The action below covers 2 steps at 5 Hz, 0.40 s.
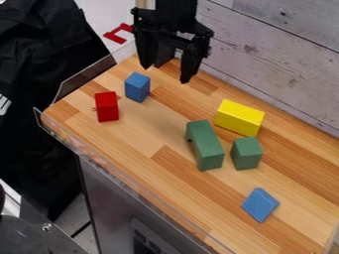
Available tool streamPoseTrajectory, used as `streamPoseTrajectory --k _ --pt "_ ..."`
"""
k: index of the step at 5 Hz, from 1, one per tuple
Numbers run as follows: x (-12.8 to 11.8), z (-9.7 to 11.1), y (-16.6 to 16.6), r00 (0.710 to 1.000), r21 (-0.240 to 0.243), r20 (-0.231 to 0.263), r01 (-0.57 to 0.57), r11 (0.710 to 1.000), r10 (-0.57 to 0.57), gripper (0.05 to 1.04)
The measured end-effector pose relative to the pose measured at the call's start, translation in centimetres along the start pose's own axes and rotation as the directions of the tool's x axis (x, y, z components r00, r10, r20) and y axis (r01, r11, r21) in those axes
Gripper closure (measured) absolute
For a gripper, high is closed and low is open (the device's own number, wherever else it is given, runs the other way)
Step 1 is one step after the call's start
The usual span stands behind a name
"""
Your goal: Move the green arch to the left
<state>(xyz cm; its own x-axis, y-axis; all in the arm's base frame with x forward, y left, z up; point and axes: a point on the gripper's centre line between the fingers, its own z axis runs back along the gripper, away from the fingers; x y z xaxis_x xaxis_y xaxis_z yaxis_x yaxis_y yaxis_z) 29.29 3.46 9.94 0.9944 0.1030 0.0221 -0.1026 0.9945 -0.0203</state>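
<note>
One black gripper (165,74), jaws parted wide, holding nothing, over the tabletop (142,144) near its far corner. One green arch (205,145), mid-tabletop, between the red block (106,106) and green block (246,153), nearer the latter.

Single fixed camera, set above the wooden counter (149,130) and looking down at a slant, fairly near, counter running diagonally from upper left to lower right, plank wall (278,44) behind at upper right, floor at lower left.
</note>
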Motion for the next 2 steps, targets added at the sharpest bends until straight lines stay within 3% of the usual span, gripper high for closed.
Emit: streamPoseTrajectory --k 1,2 --pt "-0.34 -0.91 -0.06 0.999 -0.002 -0.034 0.000 1.000 0.000 0.083" --pt "-0.55 -1.48 -0.73 0.999 -0.016 -0.033 -0.041 0.999 0.040 0.083"
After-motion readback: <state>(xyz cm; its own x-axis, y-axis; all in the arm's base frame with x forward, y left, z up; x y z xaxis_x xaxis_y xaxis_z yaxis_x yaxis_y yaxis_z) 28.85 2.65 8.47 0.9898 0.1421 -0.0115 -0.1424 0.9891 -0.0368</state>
